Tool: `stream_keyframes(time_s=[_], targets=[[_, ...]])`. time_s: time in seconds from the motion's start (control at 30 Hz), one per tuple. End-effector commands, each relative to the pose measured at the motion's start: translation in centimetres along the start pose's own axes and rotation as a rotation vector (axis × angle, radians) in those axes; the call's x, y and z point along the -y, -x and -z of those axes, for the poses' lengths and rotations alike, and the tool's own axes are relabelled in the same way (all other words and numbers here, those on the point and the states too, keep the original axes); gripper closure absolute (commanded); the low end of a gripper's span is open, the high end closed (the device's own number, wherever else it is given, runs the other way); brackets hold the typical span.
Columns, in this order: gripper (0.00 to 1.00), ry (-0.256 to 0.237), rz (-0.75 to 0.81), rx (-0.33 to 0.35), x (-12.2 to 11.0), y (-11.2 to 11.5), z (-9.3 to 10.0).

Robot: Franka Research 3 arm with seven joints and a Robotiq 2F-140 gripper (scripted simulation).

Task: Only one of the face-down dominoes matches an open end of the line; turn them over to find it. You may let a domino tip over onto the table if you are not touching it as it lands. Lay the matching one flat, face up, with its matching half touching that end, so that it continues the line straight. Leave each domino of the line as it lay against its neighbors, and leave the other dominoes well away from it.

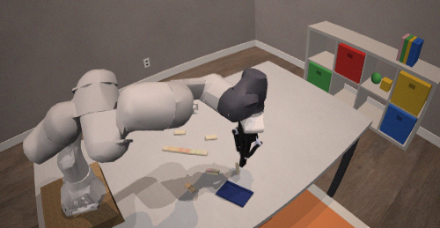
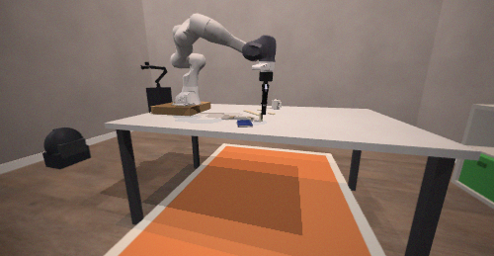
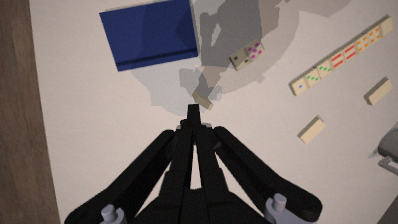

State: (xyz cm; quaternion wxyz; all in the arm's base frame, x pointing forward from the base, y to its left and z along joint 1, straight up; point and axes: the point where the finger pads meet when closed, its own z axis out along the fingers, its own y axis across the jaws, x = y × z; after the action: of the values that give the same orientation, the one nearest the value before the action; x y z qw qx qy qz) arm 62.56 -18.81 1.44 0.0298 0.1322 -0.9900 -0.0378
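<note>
The face-up domino line [image 1: 185,150] [image 3: 345,52] lies flat near the table's middle. Two face-down dominoes lie beyond it: one [image 1: 179,132] [image 3: 378,91] and another [image 1: 211,137] [image 3: 312,129]. One domino [image 1: 237,168] [image 3: 202,100] stands on end near the front, leaning a little. A face-up domino with dark and magenta pips [image 1: 213,171] [image 3: 247,54] lies beside it, and a further domino [image 1: 190,187] lies to the left. My gripper [image 1: 242,161] [image 2: 263,112] [image 3: 194,112] is shut and empty, its tip right at the top of the standing domino.
A blue book [image 1: 234,194] [image 2: 244,123] [image 3: 150,32] lies flat near the table's front edge, close to the standing domino. A white mug [image 2: 277,104] stands at the far side. A shelf unit [image 1: 374,81] stands beyond the table's right end.
</note>
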Motion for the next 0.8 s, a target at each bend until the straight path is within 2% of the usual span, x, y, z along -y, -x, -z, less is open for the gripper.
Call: stream_keyframes(time_s=[0.0,0.33,0.4,0.47,0.77], targets=[[0.90,-0.030,-0.276,0.029,-0.5,0.3,0.1],[0.90,-0.057,-0.520,0.047,-1.6,-1.3,-0.1],[0.90,-0.057,-0.520,0.047,-1.6,-1.3,-0.1],[0.90,-0.066,-0.610,0.063,-1.8,-1.6,-0.1],[0.90,-0.067,-0.624,0.066,-2.3,-2.3,-0.2]])
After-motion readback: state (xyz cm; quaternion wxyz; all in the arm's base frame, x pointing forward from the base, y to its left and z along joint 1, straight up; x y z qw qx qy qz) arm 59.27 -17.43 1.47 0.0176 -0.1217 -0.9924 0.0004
